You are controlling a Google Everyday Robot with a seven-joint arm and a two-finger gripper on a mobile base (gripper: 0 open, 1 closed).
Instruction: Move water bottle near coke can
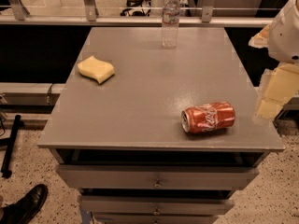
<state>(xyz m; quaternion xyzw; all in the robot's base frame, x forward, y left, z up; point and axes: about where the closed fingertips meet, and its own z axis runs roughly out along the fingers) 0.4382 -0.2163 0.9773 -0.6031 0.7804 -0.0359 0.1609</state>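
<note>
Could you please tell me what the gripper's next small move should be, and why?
Probably reach toward the far table edge, where the water bottle stands upright. The gripper sits off the table's right side, apart from it, and the coke can lies on its side near the front.

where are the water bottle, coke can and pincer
water bottle [171, 15]: camera view, label band
coke can [209, 117]: camera view, red side wall
pincer [273, 97]: camera view, pale body at far right

We see an office-like lab: grey drawer cabinet [140, 111], speckled floor [39, 178], chair wheels [132, 9] past the far railing [117, 20], gripper [273, 96] at right.
</note>
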